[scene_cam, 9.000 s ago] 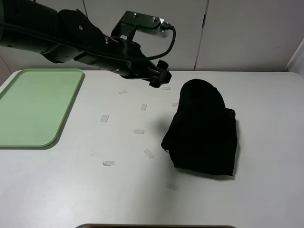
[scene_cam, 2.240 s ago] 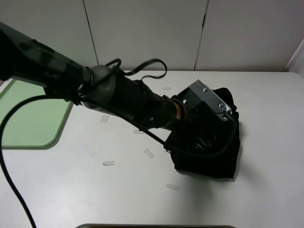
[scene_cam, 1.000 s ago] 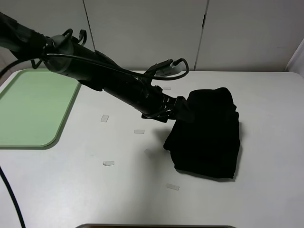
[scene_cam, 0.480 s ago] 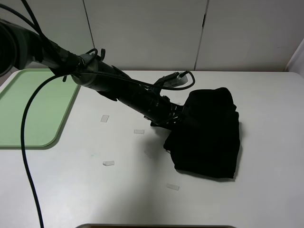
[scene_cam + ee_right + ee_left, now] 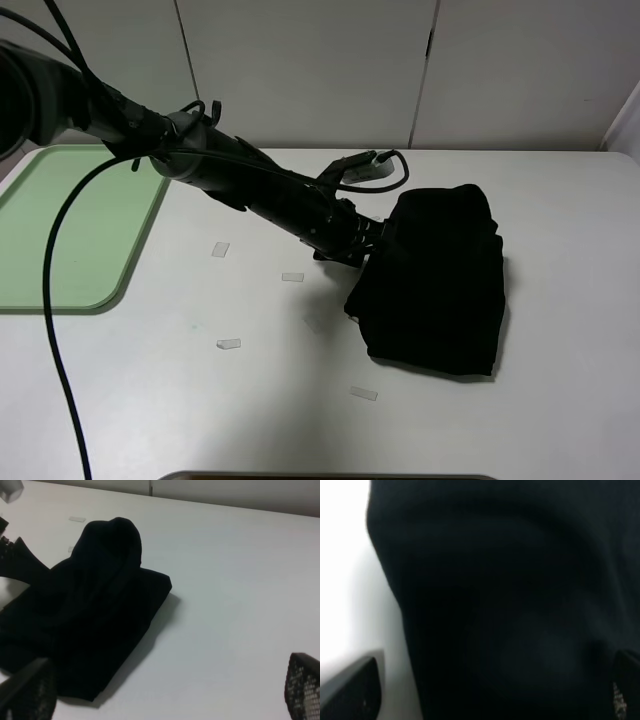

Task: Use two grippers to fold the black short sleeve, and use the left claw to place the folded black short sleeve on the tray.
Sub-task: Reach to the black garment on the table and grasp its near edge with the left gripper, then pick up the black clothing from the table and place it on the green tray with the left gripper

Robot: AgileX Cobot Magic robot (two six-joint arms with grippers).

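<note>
**Folding looks done; the move to the tray is not yet made**

The shirt (image 5: 435, 280) lies on the table (image 5: 200, 400) right of centre as a compact, several-layer black bundle, with a rounded hump at its far end and a squarer edge at its near end. As far as the pictures show, the folding part of the task is finished.

What is left is the carry. The tray (image 5: 60, 230) sits at the far left of the table, well apart from the shirt, and nothing lies on the part of it in view.

The left arm reaches across from the left, and the left claw (image 5: 365, 243) is at the shirt's left edge, touching or pushed into the cloth. In the left wrist view the shirt (image 5: 510, 600) fills nearly the whole picture, dark and blurred, with only the finger tips (image 5: 355, 690) showing at the corners; they stand wide apart there, so the claw reads as released around the fabric rather than clenched on it. This looks like the start of the grasp.

The right claw (image 5: 165, 695) is held clear above the table on the right, its fingers spread, holding nothing; from it the shirt (image 5: 85, 610) shows as a neat stack.

Small pieces of tape (image 5: 221, 249) dot the table between shirt and tray.
</note>
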